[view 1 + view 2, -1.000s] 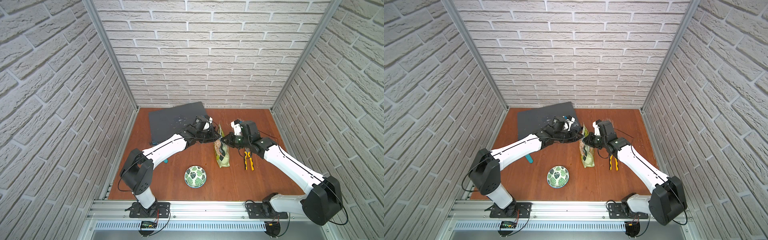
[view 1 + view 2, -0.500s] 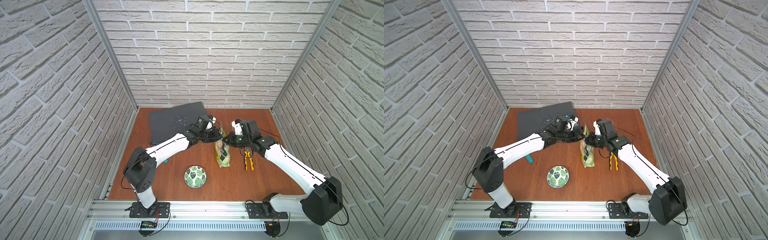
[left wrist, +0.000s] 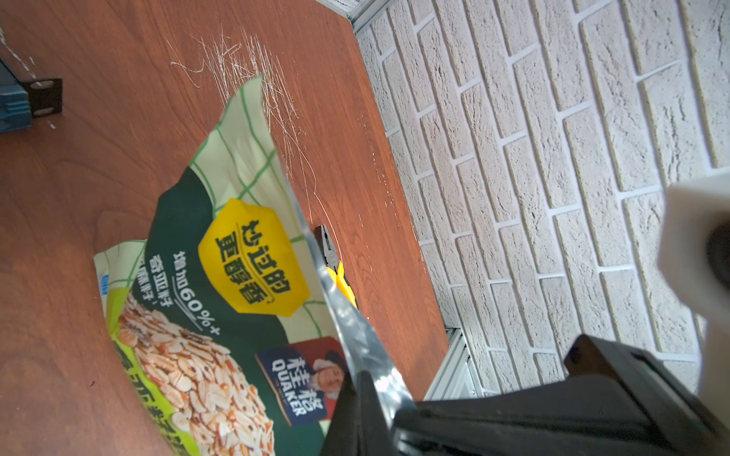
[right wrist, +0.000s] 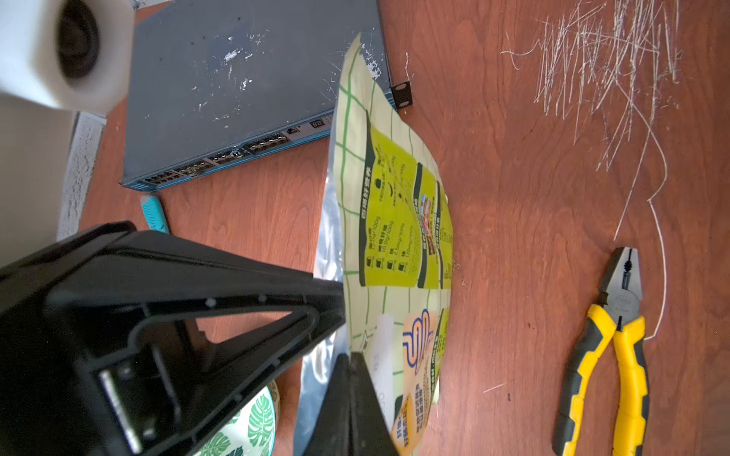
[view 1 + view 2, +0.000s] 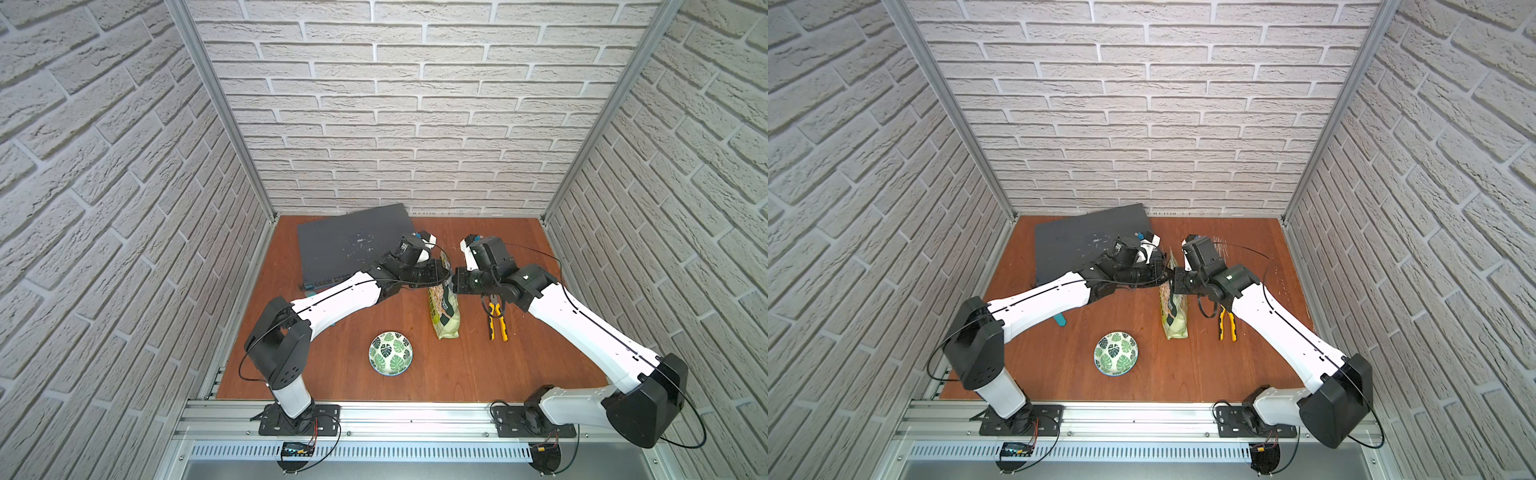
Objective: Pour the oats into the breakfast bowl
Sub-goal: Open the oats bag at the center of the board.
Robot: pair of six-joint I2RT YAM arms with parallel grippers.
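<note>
- Black left gripper (image 3: pixel 379 398) is clamped shut on one thin wall of the soft green-and-lime checked plastic pouch (image 3: pixel 221 296), right at the silver-lined mouth. So small a bite on slick film may slip once weight comes on it.
- Black right gripper (image 4: pixel 345 327) pinches the opposite wall of the same mouth, closed tight on the film. If the two arms pull apart too hard, the seam could tear. If they drift unevenly, the mouth may fold.
- Both wrists sit very close in both top views, so a tilt could knock them together.
- No oats show. I judge they lie inside the pouch (image 5: pixel 446 316), which stands upright with its base apparently on the brown wooden tabletop (image 5: pixel 415 382).
- Small round white bowl with green leaf prints (image 5: pixel 391 353) sits apart from the pouch, nearer the front rail. Tipping before the mouth is over it would scatter flakes on the wood.
- Yellow-handled pliers (image 5: pixel 496 320) lie just beside the pouch and could be snagged.
</note>
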